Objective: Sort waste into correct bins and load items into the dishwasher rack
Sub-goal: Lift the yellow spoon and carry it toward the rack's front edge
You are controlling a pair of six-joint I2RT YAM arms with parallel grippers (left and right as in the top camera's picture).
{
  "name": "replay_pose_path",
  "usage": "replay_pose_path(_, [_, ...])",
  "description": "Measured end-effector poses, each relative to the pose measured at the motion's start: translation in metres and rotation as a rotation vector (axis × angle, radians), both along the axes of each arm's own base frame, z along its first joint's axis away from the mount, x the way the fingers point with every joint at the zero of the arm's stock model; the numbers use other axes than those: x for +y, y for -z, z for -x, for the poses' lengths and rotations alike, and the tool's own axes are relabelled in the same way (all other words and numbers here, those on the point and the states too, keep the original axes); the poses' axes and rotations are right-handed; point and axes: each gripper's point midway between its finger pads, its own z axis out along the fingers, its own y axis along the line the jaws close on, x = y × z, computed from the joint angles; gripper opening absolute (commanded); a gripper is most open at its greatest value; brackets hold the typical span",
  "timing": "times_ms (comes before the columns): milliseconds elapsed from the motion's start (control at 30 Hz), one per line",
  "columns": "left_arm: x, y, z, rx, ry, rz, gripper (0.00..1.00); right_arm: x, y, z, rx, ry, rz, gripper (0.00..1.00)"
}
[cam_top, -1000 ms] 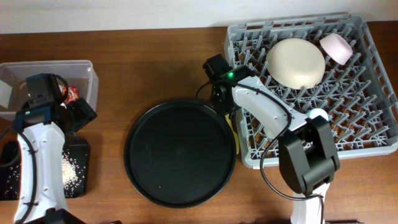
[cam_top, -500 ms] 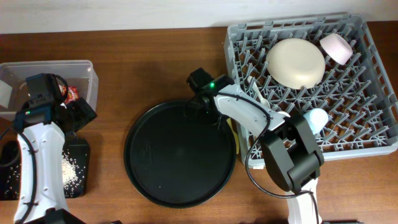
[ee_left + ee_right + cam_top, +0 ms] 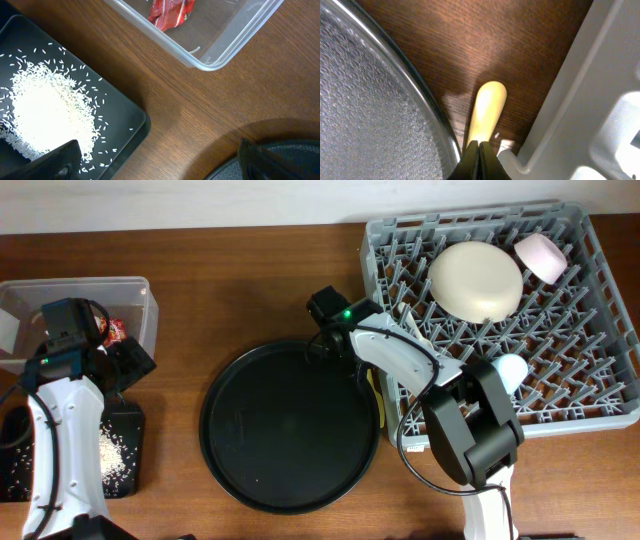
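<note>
My right gripper is shut, with its tips over the handle of a pale yellow utensil. The utensil lies on the table in the gap between the round black tray and the grey dishwasher rack. In the overhead view the gripper is at the rack's left edge, above the utensil. The rack holds the cream plate, pink bowl and light blue cup. My left gripper is open and empty over bare wood. The red wrapper lies in the clear box. The rice lies in the black tray.
The large round black tray sits mid-table, its right rim close to the rack. The clear box and the shallow black tray stand at the far left, under and beside my left arm. Something white shows at the box's left end.
My right arm has lowered slightly, uncovering more of the light blue cup. My left arm has not moved.
</note>
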Motion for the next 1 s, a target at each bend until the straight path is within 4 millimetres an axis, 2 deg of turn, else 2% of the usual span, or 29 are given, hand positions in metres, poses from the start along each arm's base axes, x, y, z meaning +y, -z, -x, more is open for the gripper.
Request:
replay_pose_path(133, [0.000, 0.000, 0.000, 0.000, 0.000, 0.000, 0.99, 0.000, 0.002, 0.001, 0.000, 0.001, 0.000, 0.04])
replay_pose_path(333, [0.000, 0.000, 0.000, 0.000, 0.000, 0.000, 0.99, -0.006, 0.016, 0.012, 0.034, 0.000, 0.015, 0.04])
replay_pose_path(500, [0.000, 0.000, 0.000, 0.000, 0.000, 0.000, 0.99, 0.007, 0.020, 0.018, 0.077, -0.005, -0.068, 0.04])
replay_pose_path(667, [0.000, 0.000, 0.000, 0.000, 0.000, 0.000, 0.99, 0.011, 0.021, 0.020, 0.089, -0.007, -0.088, 0.04])
replay_pose_path(733, [0.000, 0.000, 0.000, 0.000, 0.000, 0.000, 0.99, 0.010, 0.018, 0.021, 0.096, -0.003, -0.085, 0.04])
replay_pose_path(867, [0.000, 0.000, 0.000, 0.000, 0.000, 0.000, 0.99, 0.020, 0.000, 0.007, 0.060, 0.020, -0.115, 0.04])
replay_pose_path(933, [0.000, 0.000, 0.000, 0.000, 0.000, 0.000, 0.99, 0.016, -0.002, 0.004, 0.045, 0.047, -0.104, 0.05])
replay_pose_path(1000, [0.000, 0.000, 0.000, 0.000, 0.000, 0.000, 0.99, 0.003, -0.003, -0.002, 0.017, 0.092, -0.064, 0.06])
